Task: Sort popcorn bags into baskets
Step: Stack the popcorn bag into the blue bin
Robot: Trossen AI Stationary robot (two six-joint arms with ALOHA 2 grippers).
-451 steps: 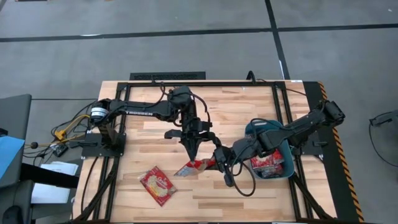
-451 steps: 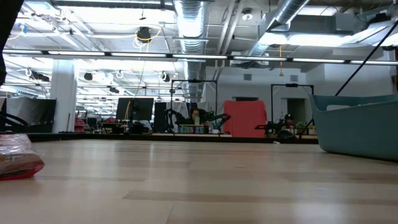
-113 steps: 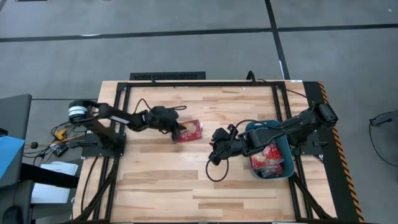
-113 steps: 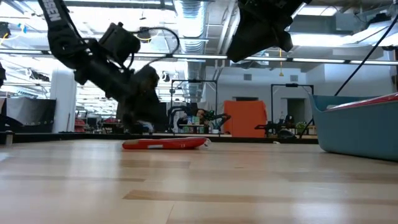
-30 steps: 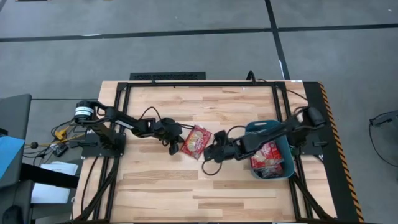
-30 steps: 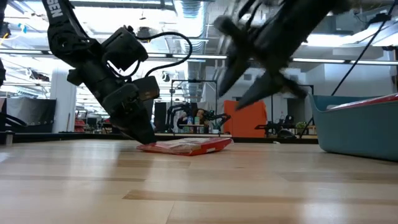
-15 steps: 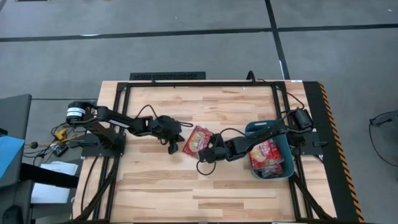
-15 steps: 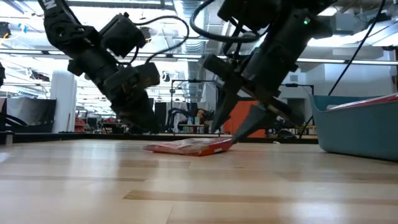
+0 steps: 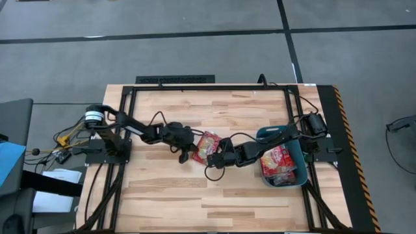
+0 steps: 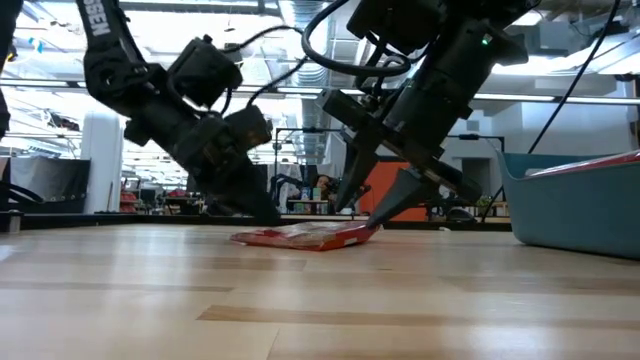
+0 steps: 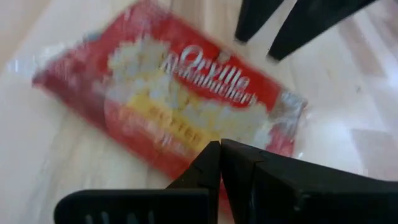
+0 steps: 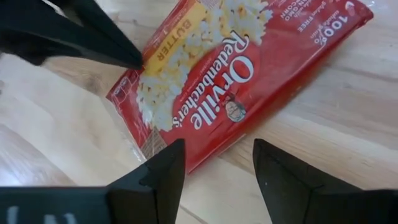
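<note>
**Both arms meet over one red bag at the middle of the desk**

Your desk [image 9: 214, 195] is pale wood planking inside a black frame, standing on grey floor; behind it the low view looks into a wide room of ceiling ducts and strip lights.

Nearest you, the planks are bare wood. Toward the middle lies a popcorn bag [image 9: 207, 145], flat on the wood, its red face and yellowish picture up [image 12: 249, 74]. Your left gripper [image 9: 184, 154] sits low at the bag's left edge, its jaws pressed together with the tips at the packet's border [image 11: 219, 152]. Your right gripper [image 9: 214, 158] comes in from the other side, just beside the bag's near right corner, jaws spread apart and angled down at the wood; its wrist view shows the bag between and beyond the two fingers [image 12: 155, 180], not yet pinched.

Farther right, the teal basket [image 9: 300, 174] stands by the desk's right edge, with red bags in the basket [image 9: 278, 162].
</note>
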